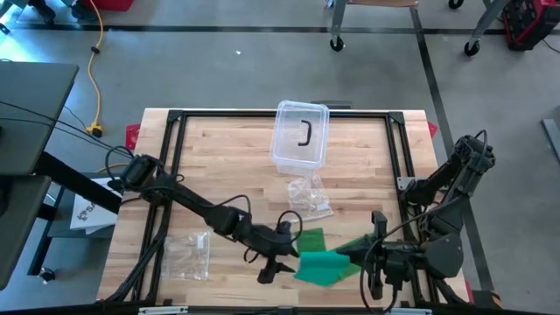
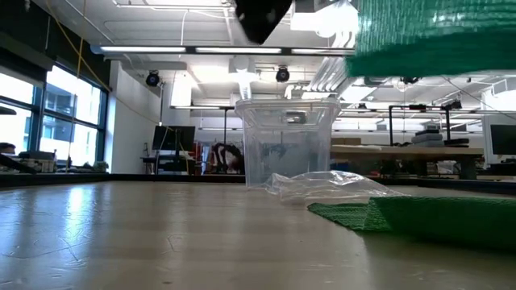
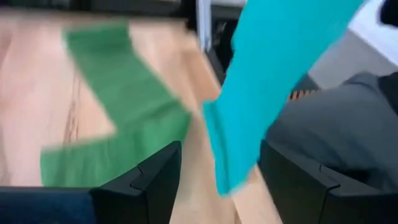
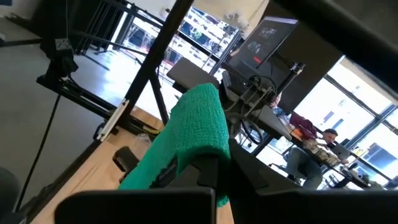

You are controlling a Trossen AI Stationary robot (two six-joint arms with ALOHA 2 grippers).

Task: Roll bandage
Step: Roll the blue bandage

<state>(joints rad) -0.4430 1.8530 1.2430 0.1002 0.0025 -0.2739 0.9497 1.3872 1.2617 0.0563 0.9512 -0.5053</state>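
Observation:
A green bandage [image 1: 317,262] lies partly spread on the wooden table near its front edge. One end rises to my right gripper [image 1: 353,253], which is shut on it at the front right. In the right wrist view the bandage [image 4: 198,127] bunches over the fingertips. My left gripper [image 1: 278,262] stands open just left of the bandage. In the left wrist view a raised strip [image 3: 261,93] hangs between the open fingers [image 3: 158,177], which stand clear of it. The flat part [image 3: 118,118] lies beyond on the table. My right gripper pinches the bandage's raised end [image 4: 186,158] between its two shut fingers, which come level from the table's right side. The cloth bunches in a thick wad over the fingertips. From there the bandage slopes down slack, and its other part [image 2: 419,219] rests on the table.
A clear lidded box [image 1: 301,134] stands at the far middle. A crumpled clear bag [image 1: 308,197] lies in front of it, and another clear bag [image 1: 188,254] lies at the front left. A black frame [image 1: 175,118] runs round the table.

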